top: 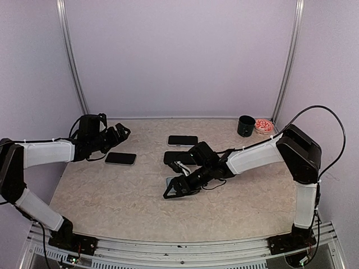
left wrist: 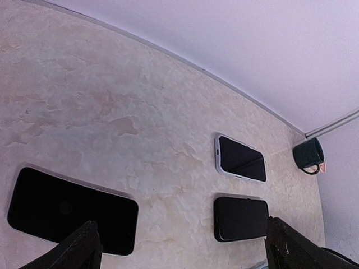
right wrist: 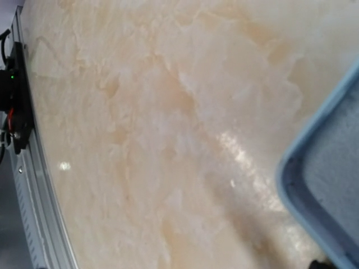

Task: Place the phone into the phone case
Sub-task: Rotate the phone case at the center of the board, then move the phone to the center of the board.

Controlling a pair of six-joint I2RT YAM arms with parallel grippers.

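A bare black phone [top: 120, 158] lies flat at the left of the table; it also shows at the lower left of the left wrist view [left wrist: 73, 210]. An empty black case [top: 178, 158] lies at the centre, also in the left wrist view [left wrist: 241, 218]. My left gripper [top: 120, 133] hovers just behind the phone with its jaws wide apart and empty. My right gripper [top: 179, 189] is low on the table over a light blue case [top: 170, 181], which fills the right edge of the right wrist view [right wrist: 325, 185]. Its fingers do not show there.
A phone in a white case [top: 183, 140] lies behind the black case, also in the left wrist view [left wrist: 241, 158]. A dark mug [top: 245, 125] and a red-patterned dish [top: 263, 125] stand at the back right. The table's metal front rail [right wrist: 33, 185] runs along the near edge.
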